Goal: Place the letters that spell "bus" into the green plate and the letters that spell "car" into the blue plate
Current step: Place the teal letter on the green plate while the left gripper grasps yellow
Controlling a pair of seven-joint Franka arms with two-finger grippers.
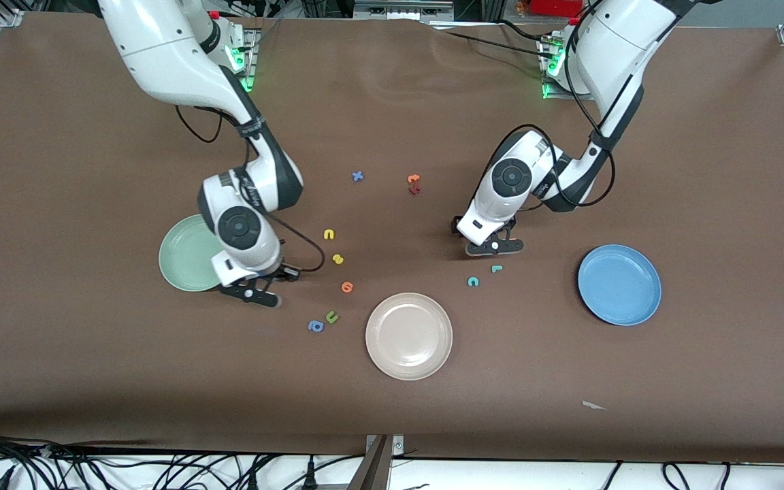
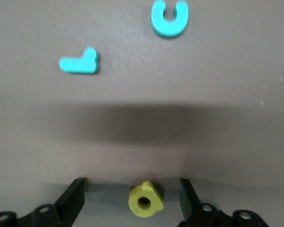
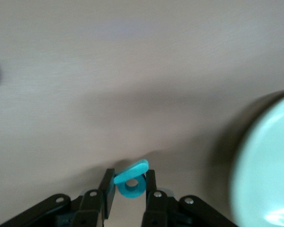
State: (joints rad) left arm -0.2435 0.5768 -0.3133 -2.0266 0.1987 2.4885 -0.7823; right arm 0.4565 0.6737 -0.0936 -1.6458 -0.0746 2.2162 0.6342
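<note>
A: Nearest the camera we see the round cream-white plate (image 1: 408,335), with the small blue foam "a" (image 1: 315,326) and the olive-green foam "u" (image 1: 331,316) just beside it, toward the right arm's end.

B: Next, our right gripper (image 3: 128,190) hangs low over the cloth beside the round pale mint-green plate (image 1: 188,262), forearm bent steeply down. Its fingers are clamped on the tiny teal foam "b" (image 3: 131,180), which sits tilted between them.

A: The orange foam letter (image 1: 347,286), the yellow foam "s" (image 1: 337,258) and the yellow foam "u" (image 1: 329,234) lie in a loose line beside that gripper, apart from each other.

B: Our left gripper (image 2: 132,201) points down too, fingers apart with the yellow foam "a" (image 2: 145,199) lying between them, touching neither. The teal foam "c" (image 1: 473,281) and teal foam "r" (image 1: 497,269) lie near it, nearer the camera; the round bright blue plate (image 1: 618,284) sits well apart.

A: Farthest, we see a blue foam "x" (image 1: 358,176) and two small reddish letters (image 1: 414,184) together.
</note>
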